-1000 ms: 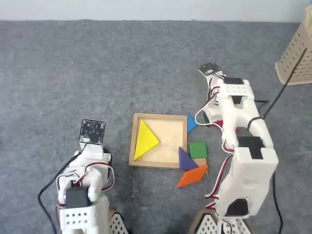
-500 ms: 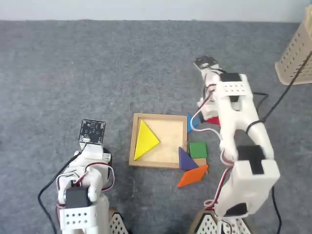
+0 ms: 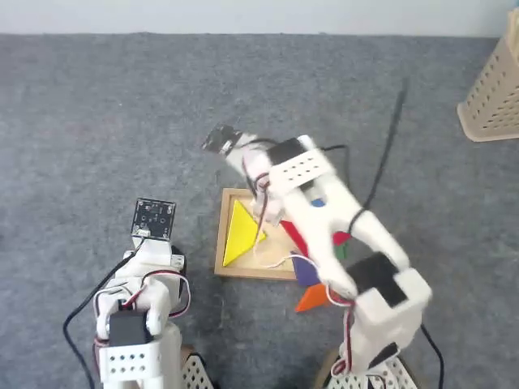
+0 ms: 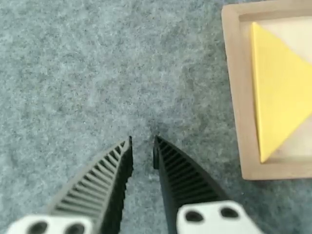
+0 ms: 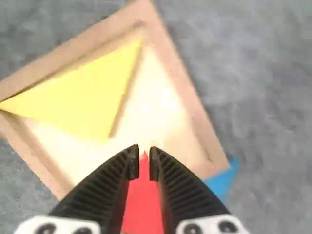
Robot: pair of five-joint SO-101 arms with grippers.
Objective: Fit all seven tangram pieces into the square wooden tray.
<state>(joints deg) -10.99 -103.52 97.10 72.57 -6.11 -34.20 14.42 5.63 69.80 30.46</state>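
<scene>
The square wooden tray (image 3: 220, 237) lies on the grey carpet with a big yellow triangle (image 3: 240, 230) in its left half. My right arm (image 3: 302, 174) stretches across the tray. My right gripper (image 5: 142, 154) is shut on a red piece (image 5: 142, 207), held over the tray's bare floor (image 5: 151, 109) next to the yellow triangle (image 5: 80, 102). Part of the red piece (image 3: 293, 240) peeks out under the arm. My left gripper (image 4: 142, 142) hovers shut over bare carpet, a little left of the tray (image 4: 234, 87), with nothing between its fingers.
Right of the tray lie a purple triangle (image 3: 306, 267), an orange parallelogram (image 3: 311, 298) and a green piece (image 3: 340, 250) half hidden by the arm. A blue triangle (image 5: 222, 180) sits just outside the tray's rim. A perforated beige stand (image 3: 495, 89) is at far right.
My right arm has swung left from beside the tray's right edge to over the tray, bringing the red piece along. The left arm has kept still.
</scene>
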